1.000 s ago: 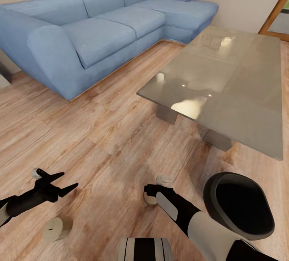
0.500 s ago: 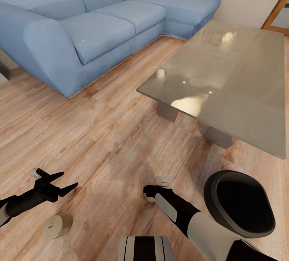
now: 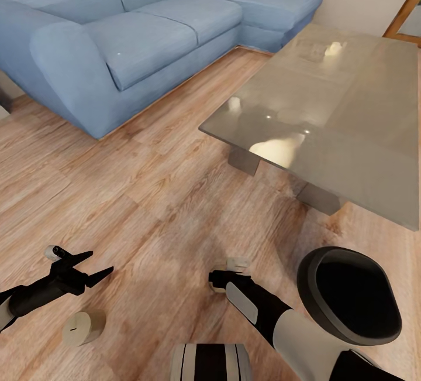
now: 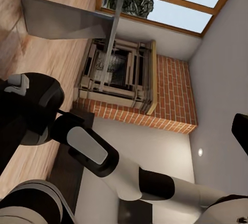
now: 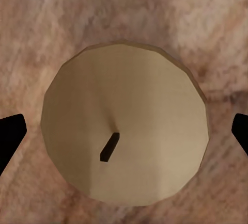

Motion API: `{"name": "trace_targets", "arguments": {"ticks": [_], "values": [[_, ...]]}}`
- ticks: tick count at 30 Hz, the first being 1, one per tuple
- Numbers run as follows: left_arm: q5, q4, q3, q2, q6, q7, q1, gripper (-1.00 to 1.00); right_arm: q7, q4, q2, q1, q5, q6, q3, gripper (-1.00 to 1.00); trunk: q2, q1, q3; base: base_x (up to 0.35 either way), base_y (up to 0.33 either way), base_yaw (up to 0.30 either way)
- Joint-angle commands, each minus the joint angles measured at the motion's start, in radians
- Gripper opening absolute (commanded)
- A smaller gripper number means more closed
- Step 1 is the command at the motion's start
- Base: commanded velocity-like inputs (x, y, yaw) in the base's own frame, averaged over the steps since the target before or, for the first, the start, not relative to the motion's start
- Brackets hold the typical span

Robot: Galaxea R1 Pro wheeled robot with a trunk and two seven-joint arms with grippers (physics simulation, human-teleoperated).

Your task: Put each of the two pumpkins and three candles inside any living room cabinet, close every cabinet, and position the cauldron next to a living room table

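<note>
Candle (image 5: 124,131) stands upright on the wood floor (image 3: 146,205) directly under your right pincer (image 3: 225,275), low centre of the frame, fingers spread at either side, not touching. A second candle (image 3: 83,327) lies lower left beneath your released left pincer (image 3: 88,267). Cauldron (image 3: 349,296) lower right; desk (image 3: 351,135) beyond, blue sofa (image 3: 146,35) farthest.

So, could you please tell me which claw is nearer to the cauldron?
Right. The right claw hangs over a candle on the floor, just left of the cauldron. The left claw is far across the floor, above another candle.
</note>
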Motion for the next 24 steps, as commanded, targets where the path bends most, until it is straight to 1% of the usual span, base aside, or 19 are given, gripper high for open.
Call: {"name": "trace_targets", "arguments": {"ticks": [1,4,8,11,24], "values": [[0.004,0.001,-0.004,0.001,0.010,-0.004,-0.001,1.00,-0.007,-0.002,-0.001,-0.001,-0.006,0.002,0.006,1.00,0.000,0.000,-0.001,0.000,0.000,0.000],[0.004,0.001,-0.004,0.001,0.010,-0.004,-0.001,1.00,-0.003,-0.002,-0.001,-0.001,-0.006,0.002,0.006,1.00,0.000,0.000,-0.001,0.000,0.000,0.000],[0.004,0.001,-0.004,0.002,0.010,-0.004,-0.001,1.00,0.041,0.004,-0.001,-0.001,-0.006,0.002,0.006,1.00,0.000,0.000,-0.001,0.000,0.000,0.000],[0.004,0.001,-0.004,0.001,0.010,-0.004,-0.001,1.00,0.057,0.008,-0.002,-0.001,-0.006,0.002,0.006,1.00,0.000,0.000,-0.001,0.000,0.000,0.000],[0.004,0.001,-0.004,0.001,0.010,-0.004,-0.001,1.00,0.063,0.011,-0.003,-0.001,-0.007,0.002,0.006,1.00,0.000,0.000,-0.001,0.000,0.000,0.000]]}}
